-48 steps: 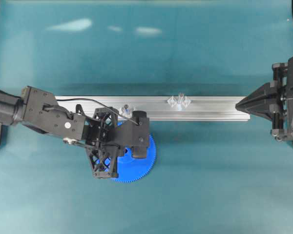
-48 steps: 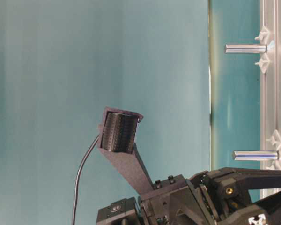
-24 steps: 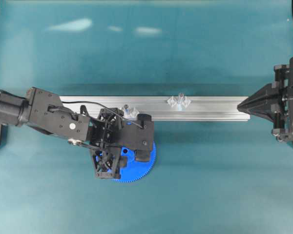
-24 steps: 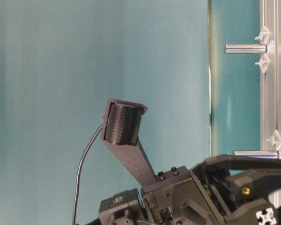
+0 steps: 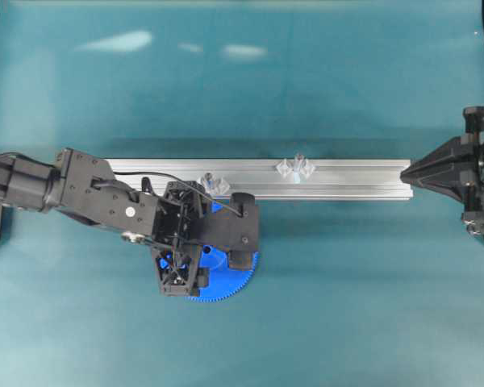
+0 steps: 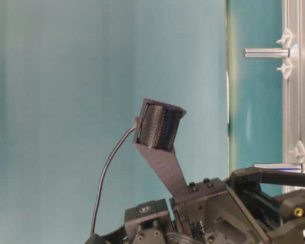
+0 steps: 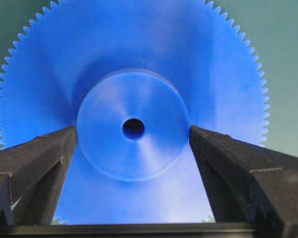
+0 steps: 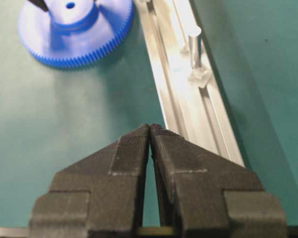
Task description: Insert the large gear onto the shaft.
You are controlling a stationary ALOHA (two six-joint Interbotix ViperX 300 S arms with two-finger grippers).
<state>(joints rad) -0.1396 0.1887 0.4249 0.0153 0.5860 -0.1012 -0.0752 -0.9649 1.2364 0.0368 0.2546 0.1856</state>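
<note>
Left wrist view shows the large gear (image 7: 134, 119) lying flat on the teal table (image 5: 347, 282), its raised hub sitting between the two black fingers (image 7: 35, 158) of the left gripper (image 7: 133, 134). The jaws stand wide, one on each side of the hub and close against it; contact cannot be confirmed. From overhead, the left arm covers most of the gear (image 5: 230, 286), which lies just in front of the aluminium rail (image 5: 347, 179). The shaft (image 5: 295, 164) stands on that rail between clear brackets, well to the right of the gear, and a second pin (image 5: 210, 179) rises beside the gripper. The right gripper (image 8: 150, 131), fingers pressed together on nothing, sits off the rail's far end.
</note>
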